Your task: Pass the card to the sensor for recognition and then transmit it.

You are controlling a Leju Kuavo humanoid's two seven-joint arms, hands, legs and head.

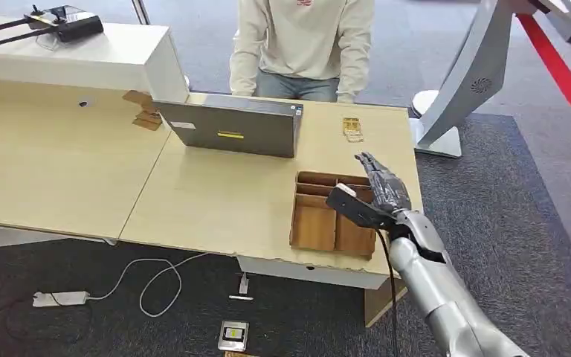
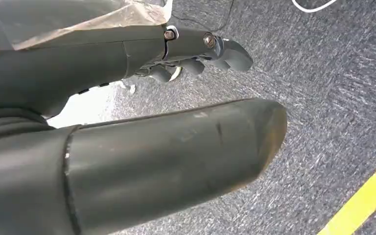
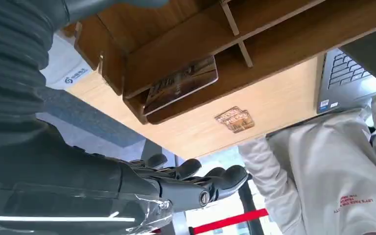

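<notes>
My right hand (image 1: 378,192) hovers just above the right part of a wooden divided tray (image 1: 294,216) near the table's front right edge. Its fingers are stretched out and hold nothing. The right wrist view shows this hand (image 3: 191,181) apart from the tray (image 3: 274,29), and a brownish patterned card (image 3: 181,83) leaning on edge in a tray compartment. A small gold patterned item (image 1: 352,129) lies on the table beyond the tray, also seen as the gold item (image 3: 235,119). My left hand (image 2: 196,54) hangs over grey carpet, empty, fingers loosely apart.
A grey laptop (image 1: 230,128) stands left of the tray, its back towards me. A person in a cream sweatshirt (image 1: 301,37) stands behind the table. A black controller (image 1: 63,22) sits on the raised white counter at far left. Cables (image 1: 149,286) lie on the floor.
</notes>
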